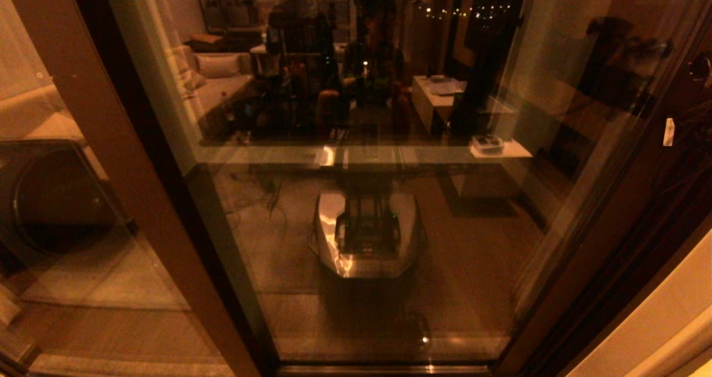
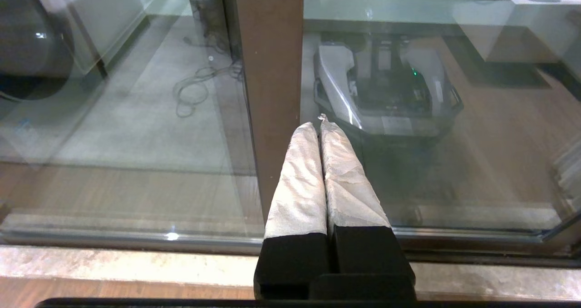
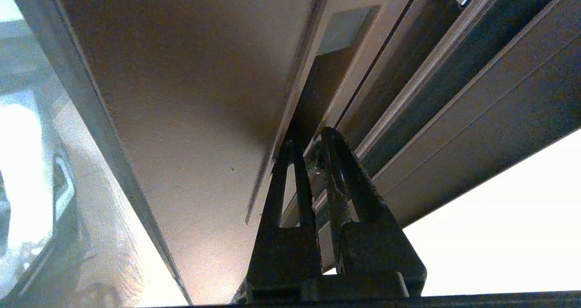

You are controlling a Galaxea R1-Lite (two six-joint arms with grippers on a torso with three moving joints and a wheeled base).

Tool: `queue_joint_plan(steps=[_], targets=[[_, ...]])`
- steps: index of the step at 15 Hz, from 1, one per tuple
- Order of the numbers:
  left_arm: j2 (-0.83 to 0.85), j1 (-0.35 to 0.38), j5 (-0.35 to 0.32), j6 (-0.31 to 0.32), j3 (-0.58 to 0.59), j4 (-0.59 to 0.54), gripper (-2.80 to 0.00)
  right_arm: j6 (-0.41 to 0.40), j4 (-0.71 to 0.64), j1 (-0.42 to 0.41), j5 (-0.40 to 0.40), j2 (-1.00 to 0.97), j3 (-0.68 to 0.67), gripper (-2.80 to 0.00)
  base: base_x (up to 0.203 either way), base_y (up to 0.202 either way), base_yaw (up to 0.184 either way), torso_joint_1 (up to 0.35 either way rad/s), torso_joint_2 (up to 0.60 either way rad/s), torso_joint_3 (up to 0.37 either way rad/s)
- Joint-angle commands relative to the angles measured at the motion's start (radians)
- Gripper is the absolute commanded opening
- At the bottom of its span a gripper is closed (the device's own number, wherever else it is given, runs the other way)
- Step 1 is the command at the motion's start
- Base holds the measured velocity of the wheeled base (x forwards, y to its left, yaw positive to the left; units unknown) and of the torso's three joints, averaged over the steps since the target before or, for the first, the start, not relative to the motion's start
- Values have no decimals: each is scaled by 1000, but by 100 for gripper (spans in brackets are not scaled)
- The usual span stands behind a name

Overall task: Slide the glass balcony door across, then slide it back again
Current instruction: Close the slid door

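the narrower glass pane (image 1: pixel 72 210) sits at nine o'clock in the head view, the glass balcony door (image 1: pixel 367 199) fills the centre. the left gripper (image 2: pixel 320 125), jaws together, points at a brown frame upright (image 2: pixel 272 72). the right gripper (image 3: pixel 313 151), jaws nearly together, tips at the door's handle slot (image 3: pixel 324 76), at one o'clock from them.

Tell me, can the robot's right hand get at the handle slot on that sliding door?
Probably yes: the right hand, fingers together, sits with its tips at the handle slot in the glass balcony door, nothing between them.
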State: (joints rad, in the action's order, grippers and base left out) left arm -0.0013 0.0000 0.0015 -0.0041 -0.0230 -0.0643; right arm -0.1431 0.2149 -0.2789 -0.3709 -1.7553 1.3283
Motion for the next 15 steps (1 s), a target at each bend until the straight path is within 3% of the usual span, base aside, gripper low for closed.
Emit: queue_joint_plan(steps=[1, 15], targets=[[0, 0, 0, -1, 0, 0, -280, -1, 1, -4, -3, -16, 3, -280, 0, 0, 0, 0, 0, 0], [0, 0, 0, -1, 0, 0, -280, -13, 3, -51, -10, -36, 13, -280, 0, 0, 0, 0, 0, 0]])
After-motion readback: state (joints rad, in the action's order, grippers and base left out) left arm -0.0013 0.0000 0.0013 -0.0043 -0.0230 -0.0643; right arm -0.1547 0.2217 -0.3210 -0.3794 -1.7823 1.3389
